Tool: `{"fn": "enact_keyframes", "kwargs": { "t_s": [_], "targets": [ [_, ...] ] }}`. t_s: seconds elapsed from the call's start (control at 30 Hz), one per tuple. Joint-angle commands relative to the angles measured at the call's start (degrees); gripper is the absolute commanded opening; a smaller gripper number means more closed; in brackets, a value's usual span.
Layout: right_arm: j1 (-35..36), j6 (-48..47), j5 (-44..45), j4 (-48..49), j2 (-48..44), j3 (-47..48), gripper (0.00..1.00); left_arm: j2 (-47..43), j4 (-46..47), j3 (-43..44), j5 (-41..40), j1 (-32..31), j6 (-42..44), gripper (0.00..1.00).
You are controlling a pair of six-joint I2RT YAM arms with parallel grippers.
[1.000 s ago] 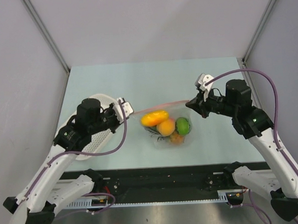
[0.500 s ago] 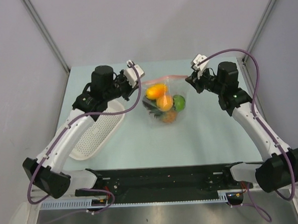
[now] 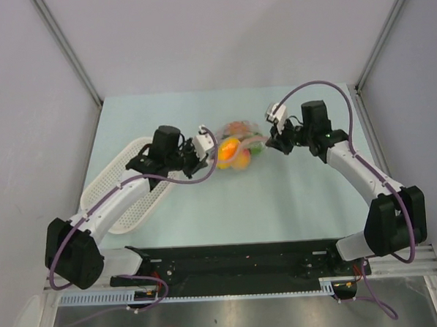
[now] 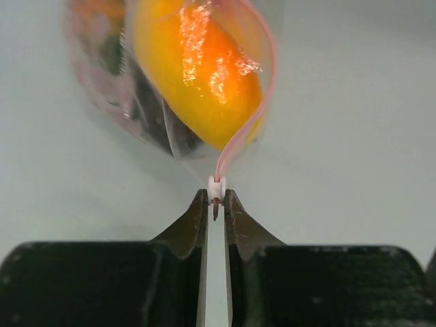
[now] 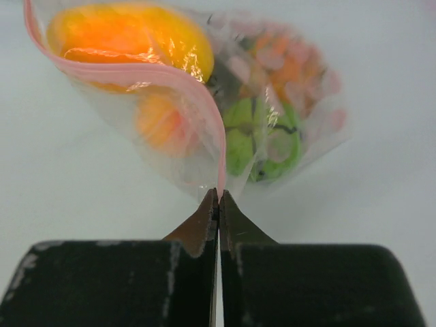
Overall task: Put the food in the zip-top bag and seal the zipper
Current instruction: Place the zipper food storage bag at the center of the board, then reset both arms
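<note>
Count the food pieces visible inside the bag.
4. In the right wrist view: orange-yellow fruit upper left, peach fruit beneath it, green ball lower right, orange pineapple above that, blurred. More may be hidden behind them.

- I see a pale blue-green table point(image 3: 228, 207), matte and evenly lit, with no hard shadows.
- A plain grey back wall point(image 3: 226, 38) closes the far side.
- A grey left wall point(image 3: 27, 144) and right wall point(image 3: 422, 123) box it in.
- A slanting metal strut runs up each far corner, left point(image 3: 67, 50) and right point(image 3: 385, 34).
- A black rail point(image 3: 238, 254) lines the near edge, with brushed steel sheet point(image 3: 248, 316) below it.
</note>
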Motion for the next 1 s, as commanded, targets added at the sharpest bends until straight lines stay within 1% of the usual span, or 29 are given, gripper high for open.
{"fn": "enact_keyframes", "kwargs": {
  "t_s": [0.0, 0.13, 0.23, 0.27, 0.3, 0.33, 0.37, 0.4, 0.43, 0.47, 0.5, 0.53, 0.57, 0.6, 0.63, 0.67, 0.7, 0.73, 0.77, 0.8, 0.83, 0.93, 0.97],
  "targets": [
    [0.90, -5.95, -3.61, -9.82, -0.78, -5.54, 0.00, -3.68, -1.02, -7.21, 4.61, -0.99, 0.65, 0.00],
    [1.96, -6.66, -3.35, -11.32, -4.38, -9.94, 0.00, -5.44, -0.85, -11.00, 5.41, -2.40, -1.90, 0.00],
    [3.01, -9.38, -3.00, -13.95, -7.71, -13.37, 0.00, -7.02, -0.41, -13.81, 5.58, -3.45, -2.69, 0.01],
    [3.28, -9.91, -2.82, -14.66, -8.60, -14.33, 0.05, -7.37, -0.49, -14.34, 5.58, -3.98, -2.78, 0.05],
    [3.63, -10.53, -2.56, -16.40, -9.48, -15.47, 0.12, -8.07, -0.76, -15.04, 5.67, -4.33, -2.44, 0.09],
    [4.50, -11.32, -2.21, -17.29, -10.45, -15.92, 0.29, -8.51, -1.71, -15.31, 5.93, -5.29, -2.26, 0.15],
    [4.86, -11.58, -1.94, -18.78, -12.46, -16.27, 0.38, -9.13, -2.16, -15.49, 6.11, -5.74, -2.08, 0.27],
    [5.21, -11.50, -1.77, -19.40, -13.44, -16.71, 0.45, -10.09, -2.77, -15.66, 6.20, -5.92, -2.08, 0.31],
    [5.39, -11.24, -1.59, -19.85, -14.49, -16.80, 0.58, -10.71, -3.74, -15.66, 6.46, -6.09, -2.26, 0.37],
    [5.74, -10.28, -1.33, -20.37, -16.94, -16.80, 0.63, -11.24, -4.27, -15.49, 6.55, -6.09, -2.52, 0.49],
    [5.91, -9.75, -0.72, -20.55, -18.01, -16.80, 0.67, -11.76, -4.97, -14.97, 6.37, -6.09, -2.87, 0.55],
    [6.09, -8.87, -0.28, -20.64, -19.41, -16.80, 0.73, -12.99, -6.54, -14.53, 6.11, -6.09, -2.96, 0.61],
    [6.18, -7.21, 0.08, -20.47, -21.86, -16.80, 0.77, -13.52, -7.34, -14.09, 5.67, -6.09, -3.31, 0.69],
    [6.27, -6.24, 1.12, -20.29, -23.36, -16.89, 0.81, -14.92, -8.83, -13.13, 5.32, -5.92, -4.10, 0.74],
    [6.27, -5.36, 1.57, -20.12, -24.60, -16.80, 0.83, -15.46, -9.45, -12.68, 4.36, -5.83, -4.54, 0.84],
    [6.27, -3.52, 2.62, -19.85, -27.04, -16.72, 0.85, -16.16, -10.33, -11.28, 4.52, -5.40, -5.41, 0.90],
    [6.35, -2.46, 3.24, -19.59, -28.03, -16.45, 0.91, -17.03, -11.56, -10.49, 4.70, -3.91, -6.29, 0.94],
    [6.35, -1.32, 4.03, -18.89, -28.99, -16.19, 0.93, -17.48, -12.00, -9.61, 5.05, -2.94, -7.26, 1.00],
    [6.18, 1.65, 5.60, -18.54, -30.66, -15.93, 0.95, -17.74, -12.53, -7.51, 5.58, -1.63, -9.36, 1.00],
    [6.09, 3.08, 6.31, -18.10, -31.19, -15.40, 0.98, -17.92, -13.41, -6.19, 6.02, 1.08, -10.33, 1.00],
    [5.83, 4.74, 7.02, -17.22, -31.64, -14.35, 0.99, -18.18, -13.67, -4.95, 6.28, 2.50, -11.21, 1.00],
    [3.38, 12.04, 10.96, -14.68, -31.64, -11.20, 1.00, -17.23, -14.73, 2.67, 5.14, 8.48, -16.39, 1.00],
    [1.19, 15.27, 11.59, -14.14, -31.12, -10.13, 1.00, -16.52, -15.08, 4.44, 5.23, 12.41, -19.45, 1.00]
  ]
}}
